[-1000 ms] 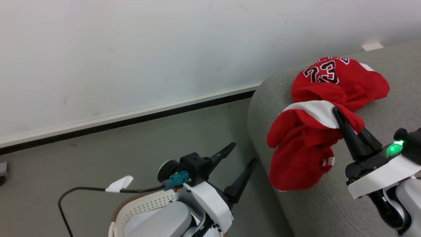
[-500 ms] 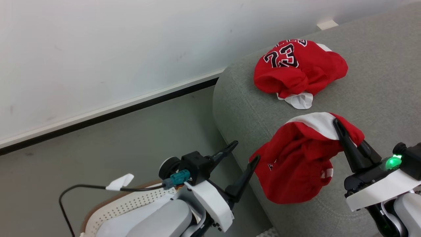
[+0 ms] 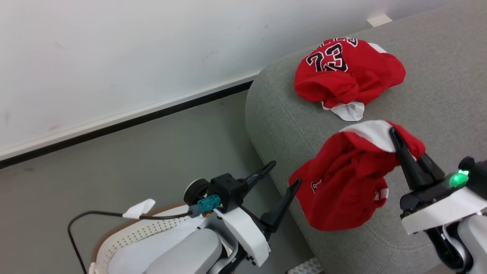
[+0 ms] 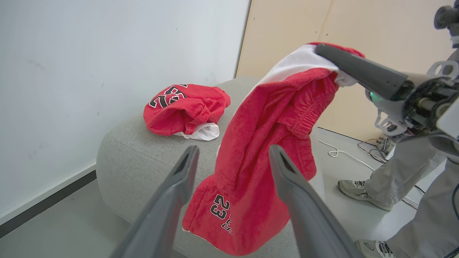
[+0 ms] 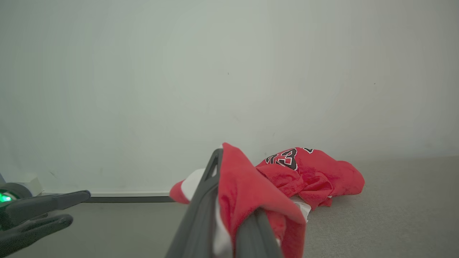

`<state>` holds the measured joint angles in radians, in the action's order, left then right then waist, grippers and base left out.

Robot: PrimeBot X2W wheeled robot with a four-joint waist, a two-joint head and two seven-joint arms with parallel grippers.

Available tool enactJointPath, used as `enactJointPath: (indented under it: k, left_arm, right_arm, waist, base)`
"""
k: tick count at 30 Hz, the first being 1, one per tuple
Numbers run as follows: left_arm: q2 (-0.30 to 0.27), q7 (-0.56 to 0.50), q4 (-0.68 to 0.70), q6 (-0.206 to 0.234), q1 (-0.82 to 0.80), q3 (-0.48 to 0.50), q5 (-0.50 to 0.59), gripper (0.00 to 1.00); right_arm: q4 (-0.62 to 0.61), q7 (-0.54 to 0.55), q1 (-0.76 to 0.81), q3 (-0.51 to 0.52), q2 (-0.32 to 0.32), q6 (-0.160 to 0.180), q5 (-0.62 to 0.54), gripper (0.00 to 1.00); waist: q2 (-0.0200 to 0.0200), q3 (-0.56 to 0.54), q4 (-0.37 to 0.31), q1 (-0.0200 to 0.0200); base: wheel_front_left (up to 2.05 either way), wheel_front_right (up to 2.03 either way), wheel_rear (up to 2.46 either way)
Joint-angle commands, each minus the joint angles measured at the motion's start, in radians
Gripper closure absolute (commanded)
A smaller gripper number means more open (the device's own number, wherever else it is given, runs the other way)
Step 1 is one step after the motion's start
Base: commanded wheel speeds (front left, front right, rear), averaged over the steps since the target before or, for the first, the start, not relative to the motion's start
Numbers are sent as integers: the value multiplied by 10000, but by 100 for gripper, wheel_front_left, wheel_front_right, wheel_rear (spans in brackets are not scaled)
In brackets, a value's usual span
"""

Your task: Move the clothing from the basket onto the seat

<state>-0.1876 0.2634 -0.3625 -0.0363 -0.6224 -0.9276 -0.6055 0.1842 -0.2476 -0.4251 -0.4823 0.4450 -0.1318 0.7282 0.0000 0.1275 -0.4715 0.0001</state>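
Clothing (image 3: 348,72) outside basket (image 3: 131,235): one on seat (image 3: 437,76), one held.

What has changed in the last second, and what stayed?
The head camera shifted, so small moves are uncertain. The hanging red garment overlapped the number 23 jersey a second ago; now it shows apart from it, at the edge of the sofa. Nothing was taken or released: the right gripper stays shut on the garment. The jersey still lies on the sofa; the left gripper stays open beside the sofa's edge.
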Motion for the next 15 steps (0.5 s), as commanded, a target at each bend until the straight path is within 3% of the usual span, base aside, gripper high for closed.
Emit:
enactJointPath:
  k: [1, 6, 15]
  left_arm:
    - [-19, 9, -35, -34, -81, -11, 151, 0]
    - [-28, 3, 17, -20, -202, -16, 156, 0]
    - [-243, -114, 202, 27, -345, -48, 253, 0]
  right_arm:
    - [-24, -24, -234, 73, 4, 23, -108, 100]
    - [45, 84, -916, 17, 301, 23, -291, 100]
    - [391, 404, -2687, 145, 1385, 23, -112, 100]
  waist:
    - [0, 81, 67, -1]
    - [0, 336, 198, -1]
    - [0, 942, 491, -1]
  base:
    - [0, 0, 0]
    - [0, 0, 0]
    - [0, 0, 0]
